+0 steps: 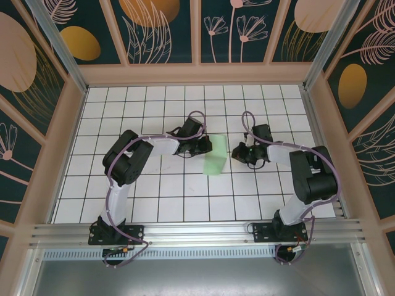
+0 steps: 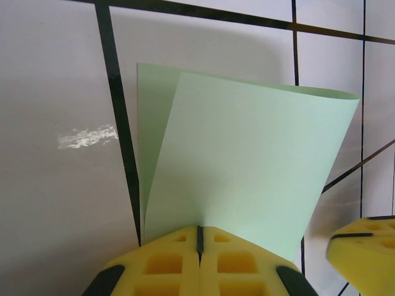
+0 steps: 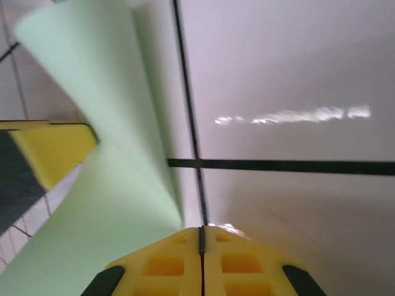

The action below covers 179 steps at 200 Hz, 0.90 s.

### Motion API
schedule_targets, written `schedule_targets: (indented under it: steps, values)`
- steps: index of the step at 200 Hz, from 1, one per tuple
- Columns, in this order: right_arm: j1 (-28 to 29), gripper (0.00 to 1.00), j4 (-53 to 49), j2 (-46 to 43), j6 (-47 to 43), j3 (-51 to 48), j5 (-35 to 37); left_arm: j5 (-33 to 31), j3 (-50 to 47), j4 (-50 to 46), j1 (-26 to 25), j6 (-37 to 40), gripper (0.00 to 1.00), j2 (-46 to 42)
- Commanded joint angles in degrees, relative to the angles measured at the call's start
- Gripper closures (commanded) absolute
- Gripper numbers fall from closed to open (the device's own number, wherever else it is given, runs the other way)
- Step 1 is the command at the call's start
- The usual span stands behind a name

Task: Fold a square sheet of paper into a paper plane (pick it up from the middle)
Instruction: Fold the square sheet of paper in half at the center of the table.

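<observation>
Paper sheet [image 2: 247,166], thin, pale green, smoothly curled over, is pinched by left pincer [image 2: 199,237]; right pincer [image 3: 202,233] pressed together.

The square sheet of paper [image 1: 217,156] is thin, plain pale green and unprinted. It is bent over on itself into a loose, rounded fold rather than a pressed crease. In the left wrist view [image 2: 247,166] the two layers fan apart: the under layer shows as a narrow strip along the left, and the upper layer curves across it to a smooth rolled edge on the right. The layers meet at the near edge, pinched in the closed left claw [image 2: 199,231]. It sits mid-table on the white grid, and the right wrist view [image 3: 105,123] shows it curling upward.
</observation>
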Motion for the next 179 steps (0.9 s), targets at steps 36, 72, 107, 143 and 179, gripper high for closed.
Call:
schedule_targets:
  steps: [36,72,107,143,179]
  values:
    - [6.2,0.93,2.9,7.9,1.6,8.7,-0.9,-6.9,-2.2,-10.4,0.3,0.6,1.0,6.0]
    - [5.9,0.94,4.5,11.7,2.2,9.7,0.9,-7.0,-2.6,-10.6,0.3,0.4,1.0,5.9]
    - [1.6,0.94,5.3,11.8,2.4,6.1,3.5,-7.6,-3.8,-10.4,0.4,0.3,1.0,5.3]
    - [-1.1,0.94,4.2,8.3,1.1,6.8,3.4,-7.0,-4.3,-9.6,0.3,0.6,1.0,5.3]
    - [2.2,0.94,5.4,8.0,2.5,10.5,1.6,-6.8,-4.0,-9.5,0.4,0.6,1.0,5.4]
